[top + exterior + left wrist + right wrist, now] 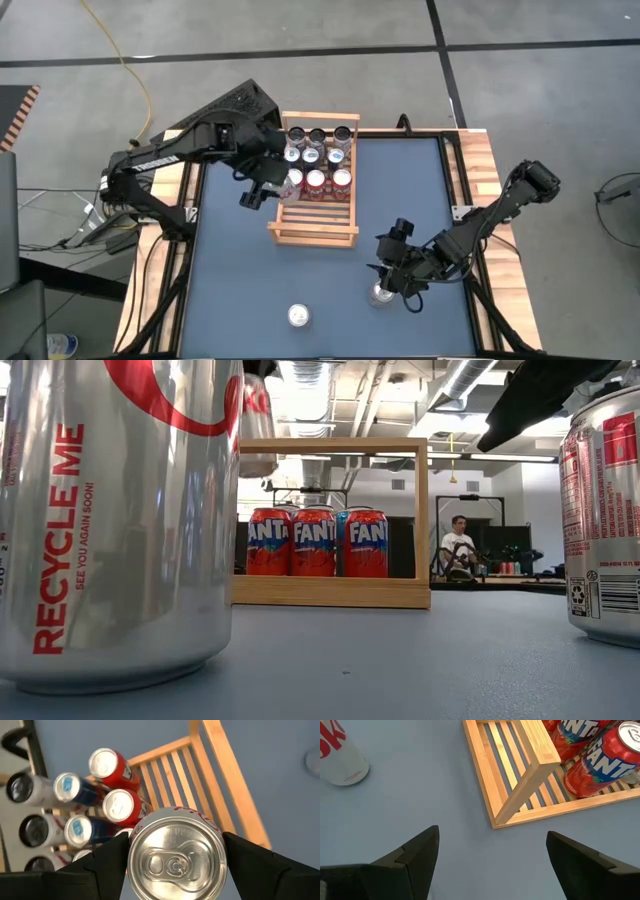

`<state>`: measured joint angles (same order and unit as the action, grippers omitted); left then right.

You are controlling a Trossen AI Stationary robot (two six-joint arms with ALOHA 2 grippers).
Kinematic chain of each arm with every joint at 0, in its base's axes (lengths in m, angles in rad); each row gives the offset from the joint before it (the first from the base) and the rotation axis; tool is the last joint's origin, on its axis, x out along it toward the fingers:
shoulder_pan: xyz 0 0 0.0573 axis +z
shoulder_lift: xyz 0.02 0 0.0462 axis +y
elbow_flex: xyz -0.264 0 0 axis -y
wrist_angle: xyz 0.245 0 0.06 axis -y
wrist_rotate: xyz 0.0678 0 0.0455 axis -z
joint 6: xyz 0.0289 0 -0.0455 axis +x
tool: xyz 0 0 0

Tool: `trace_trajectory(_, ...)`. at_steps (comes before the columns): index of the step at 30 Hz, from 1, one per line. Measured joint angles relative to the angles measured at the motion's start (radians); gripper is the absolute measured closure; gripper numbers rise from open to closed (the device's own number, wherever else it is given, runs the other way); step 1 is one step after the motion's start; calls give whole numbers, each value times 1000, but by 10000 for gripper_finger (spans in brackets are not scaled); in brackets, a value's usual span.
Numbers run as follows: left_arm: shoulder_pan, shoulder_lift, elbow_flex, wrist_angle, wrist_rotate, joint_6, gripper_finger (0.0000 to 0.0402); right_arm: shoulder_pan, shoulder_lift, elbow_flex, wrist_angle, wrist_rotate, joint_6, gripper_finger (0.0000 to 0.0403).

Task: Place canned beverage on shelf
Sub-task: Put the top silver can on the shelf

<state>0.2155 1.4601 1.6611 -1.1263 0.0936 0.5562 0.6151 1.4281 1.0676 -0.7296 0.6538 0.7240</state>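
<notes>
Over the left edge of the shelf point(313, 188), the left pincer point(262, 187) was clamped on a silver can point(175, 854), one dark finger point(107, 862) pressed to each side of it. The can stood upright in that grip, its long axis vertical and its pull-tab top facing the wrist camera. Seen past the can, the bare slats lay directly beneath and ahead of the pincer, while the nine cans already stored point(317, 162) stood off to one side of it, toward the shelf's far rail. From the low view, the carried can point(255, 425) hung clear above the shelf's near rail, not yet touching wood. In my judgement the coming move turned on that vertical gap: the free slats were below the pincer, beside the red cans point(120, 805), so a straight descent should seat the can next to them.

Further right, the right pincer point(391, 277) hovered low over the desk point(240, 280) with its fingers spread apart and nothing between them. A second silver can point(381, 294) stood upright just beside it, and a third point(299, 316) stood alone farther to its left, near the desk's front edge. The shelf's near corner point(520, 795) lay ahead of this pincer, well apart. The left arm was plainly the nearer one to the shelf.
</notes>
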Motion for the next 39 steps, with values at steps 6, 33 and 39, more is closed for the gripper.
trace_trajectory(6,-2,-2,-106,56,18,88,130,0,0,0,-3,0,10,65)
trace_trajectory(33,19,9,-406,375,87,208,130,-8,0,0,-3,1,28,65)
trace_trajectory(39,22,67,-407,405,89,198,129,-8,0,0,1,2,35,65)
